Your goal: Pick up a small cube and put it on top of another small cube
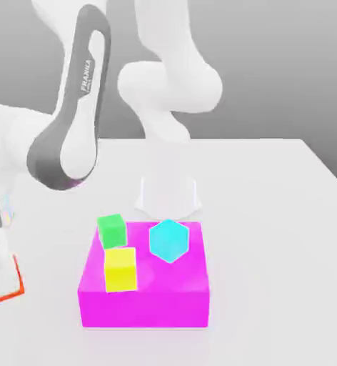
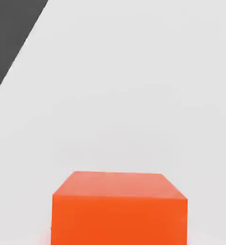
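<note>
Your gripper (image 1: pixel 3 279) sits at the exterior view's lower left, fingers pinching the orange cube (image 1: pixel 7 287). On the magenta block (image 1: pixel 144 304) at lower center you have 3 cubes: green (image 1: pixel 111 230), yellow (image 1: pixel 120 269), cyan (image 1: pixel 169 240).

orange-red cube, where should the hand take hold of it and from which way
Grip the orange-red cube across two opposite flat side faces, coming straight down from above. It is held between the gripper's fingers, apart from the magenta block. The hand is already shut on it this way.
</note>
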